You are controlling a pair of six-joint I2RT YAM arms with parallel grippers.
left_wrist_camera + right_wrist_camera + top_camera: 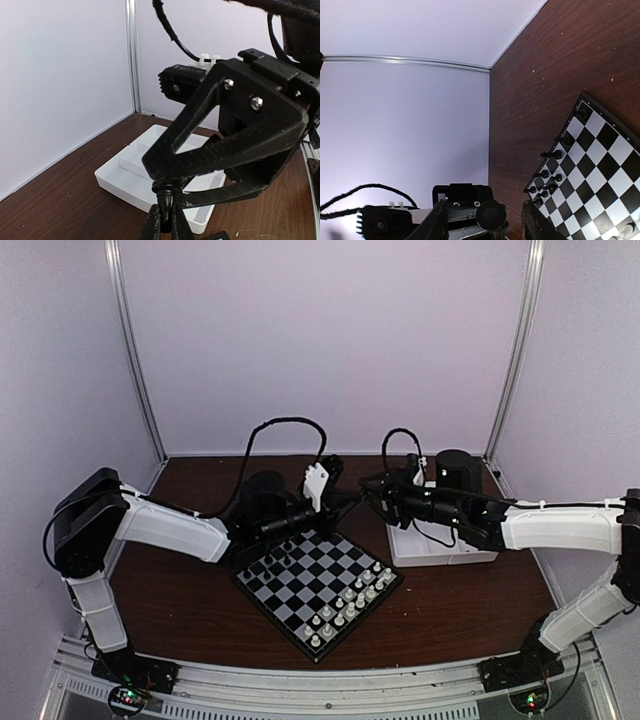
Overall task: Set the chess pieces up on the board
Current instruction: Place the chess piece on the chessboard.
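- The left arm stretches low over the board's far corner. The left gripper has its fingers pinched on a black chess piece, which they mostly hide.
- The board lies cornerwise, well apart from the walls. Black chess pieces line one edge.
- The right gripper meets the left tip to tip, fingers spread. Its arm covers part of the tray.
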